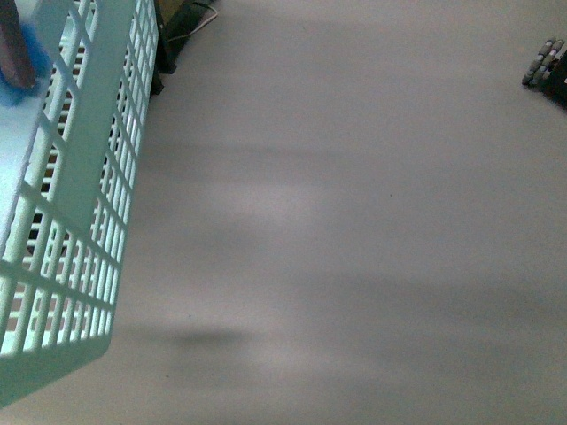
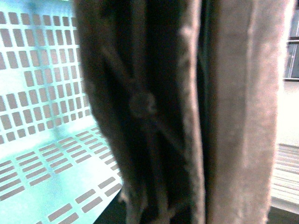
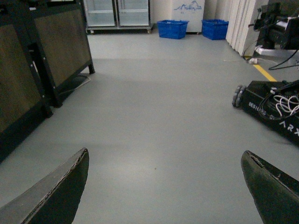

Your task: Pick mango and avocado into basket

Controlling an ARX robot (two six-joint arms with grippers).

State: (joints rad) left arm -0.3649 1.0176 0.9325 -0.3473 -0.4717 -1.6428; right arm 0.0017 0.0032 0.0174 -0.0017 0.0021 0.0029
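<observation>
Grey smooth floor fills most of the front view, bare and softly shadowed; the basket stands out at the far left of that view, its light turquoise slotted wall tilted and running off the frame edge; a brown bar, seemingly its handle, shows at the upper left corner with a blue piece touching it; small grey wheels sit at the far upper right, well apart from the basket.

From the left wrist view the basket's inside shows very close, with slotted wall and slotted bottom both in turquoise; a dark, blurred upright mass fills the middle, with a pale fuzzy band beside it; whether these are parts of the left gripper, and how far it is open or what it holds, I cannot tell.

From the right wrist view the right gripper hangs over the bare floor with its two dark fingers spread wide and nothing between them; dark cabinets line one side, a black wheeled base with cables lies on the other, and two blue crates stand far off by glass-door fridges; a yellow line marks the floor near the base.
</observation>
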